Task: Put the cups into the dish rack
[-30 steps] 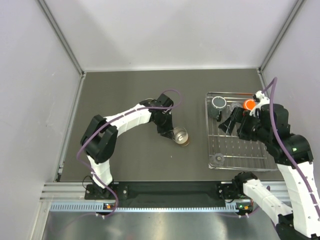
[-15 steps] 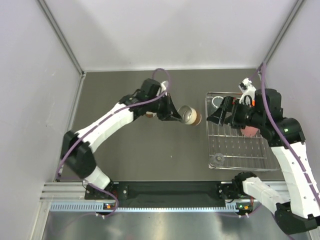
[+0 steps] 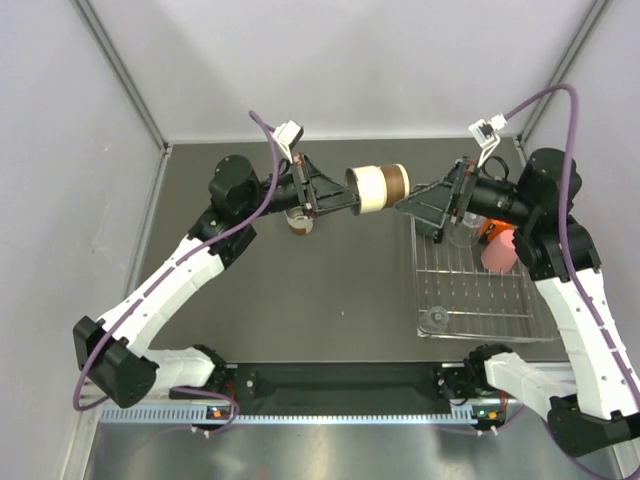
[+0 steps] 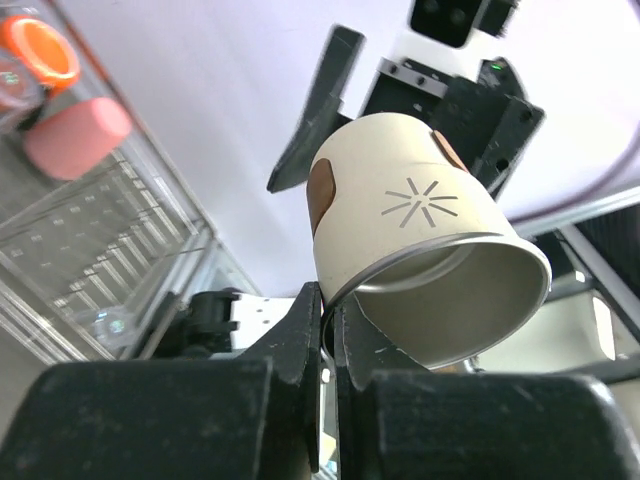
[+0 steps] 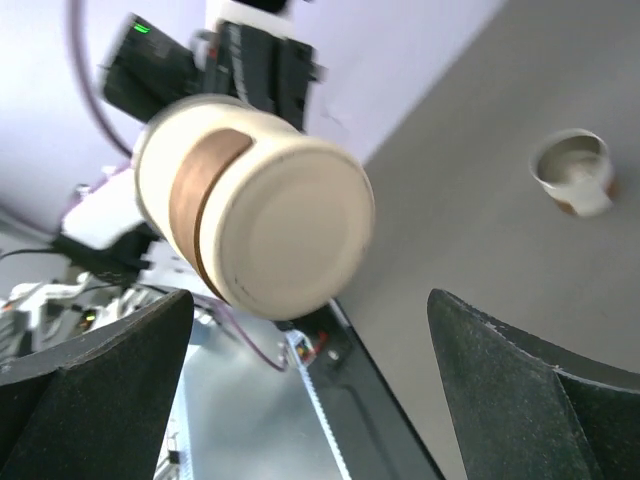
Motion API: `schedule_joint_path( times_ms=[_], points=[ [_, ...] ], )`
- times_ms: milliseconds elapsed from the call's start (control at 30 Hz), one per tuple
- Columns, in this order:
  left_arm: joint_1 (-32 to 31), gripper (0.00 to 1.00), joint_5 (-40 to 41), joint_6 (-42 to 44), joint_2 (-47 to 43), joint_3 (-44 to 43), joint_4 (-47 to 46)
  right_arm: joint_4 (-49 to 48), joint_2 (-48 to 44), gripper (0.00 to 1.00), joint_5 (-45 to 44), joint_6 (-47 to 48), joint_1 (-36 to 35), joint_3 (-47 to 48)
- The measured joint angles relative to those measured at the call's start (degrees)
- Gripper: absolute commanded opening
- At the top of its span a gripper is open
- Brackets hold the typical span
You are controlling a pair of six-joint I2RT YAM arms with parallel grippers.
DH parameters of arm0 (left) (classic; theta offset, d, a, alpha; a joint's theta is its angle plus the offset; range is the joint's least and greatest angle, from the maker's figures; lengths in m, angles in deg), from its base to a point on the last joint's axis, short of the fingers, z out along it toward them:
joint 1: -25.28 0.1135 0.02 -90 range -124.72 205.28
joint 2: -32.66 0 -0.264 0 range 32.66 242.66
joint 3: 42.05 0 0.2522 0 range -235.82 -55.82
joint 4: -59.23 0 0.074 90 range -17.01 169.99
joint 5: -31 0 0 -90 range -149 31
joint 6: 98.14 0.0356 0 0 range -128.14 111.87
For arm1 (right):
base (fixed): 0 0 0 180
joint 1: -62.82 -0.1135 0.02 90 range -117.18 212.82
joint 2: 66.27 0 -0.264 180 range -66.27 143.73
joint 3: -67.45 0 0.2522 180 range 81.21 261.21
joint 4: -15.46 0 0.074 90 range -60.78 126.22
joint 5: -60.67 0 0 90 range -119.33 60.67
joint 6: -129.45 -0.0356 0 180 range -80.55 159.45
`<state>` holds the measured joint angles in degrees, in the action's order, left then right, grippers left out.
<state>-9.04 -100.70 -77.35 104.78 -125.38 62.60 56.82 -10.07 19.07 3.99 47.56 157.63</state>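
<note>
My left gripper (image 3: 350,200) is raised high over the table, shut on the rim of a cream cup with a brown band (image 3: 378,187), held sideways with its base toward the right arm. In the left wrist view the fingers (image 4: 312,318) pinch the rim of that cup (image 4: 400,215). My right gripper (image 3: 415,205) is open and empty, just right of the cup's base; its wrist view shows the cup (image 5: 255,215) between and beyond its spread fingers (image 5: 90,370). The dish rack (image 3: 470,300) holds a pink cup (image 3: 498,250), an orange cup (image 3: 490,228) and a clear cup (image 3: 462,232).
A second cream and brown cup (image 3: 300,222) stands upright on the dark table under the left arm, also in the right wrist view (image 5: 575,172). A small clear cup (image 3: 435,318) sits at the rack's near left corner. Grey walls enclose the table.
My left arm lifted the cream cup off the table and carried it almost straight up. My right gripper swung left from over the rack to face it. The pink cup now shows in the rack.
</note>
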Motion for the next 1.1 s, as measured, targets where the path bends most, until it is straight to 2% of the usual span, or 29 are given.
schedule_joint_path(
  times_ms=[233, 600, 800, 900, 933, 1000, 1033, 1067, 1100],
  points=[
    [0.0, 0.0, -2.7, -5.8, -1.3, 1.9, -9.8, -17.0, 2.2, 1.0, 6.8, -9.6, -0.7, -0.5],
    [0.1, 0.0, -4.2, -9.8, -1.3, 2.7, -14.6, -24.7, 6.7, 0.98, 9.3, -15.4, -3.6, 2.1],
    [0.1, 0.0, -5.0, -10.6, -1.1, 2.7, -16.2, -27.4, 6.7, 0.72, 9.5, -17.2, -4.9, 2.1],
    [0.1, 0.0, -5.3, -11.2, -0.9, 2.7, -16.7, -28.1, 6.7, 0.48, 9.8, -17.3, -5.2, 2.1],
    [0.1, 0.0, -5.3, -11.4, -0.9, 2.7, -16.8, -28.2, 6.7, 0.34, 9.9, -17.6, -5.2, 2.1],
    [0.2, 0.17, -5.5, -11.7, -0.7, 2.7, -17.2, -28.2, 6.6, 0.2, 9.8, -17.7, -5.2, 2.1],
    [0.2, 0.3, -5.5, -11.8, -0.6, 2.7, -17.4, -28.3, 6.6, 0.07, 9.8, -17.7, -5.2, 2.1],
    [0.2, 0.53, -5.5, -11.9, -0.5, 2.8, -17.6, -28.3, 6.7, 0.0, 9.8, -17.7, -5.2, 2.1],
    [0.1, 0.65, -5.5, -11.6, -0.4, 2.8, -17.9, -28.1, 6.7, 0.0, 9.9, -17.7, -5.3, 2.1]
  ],
)
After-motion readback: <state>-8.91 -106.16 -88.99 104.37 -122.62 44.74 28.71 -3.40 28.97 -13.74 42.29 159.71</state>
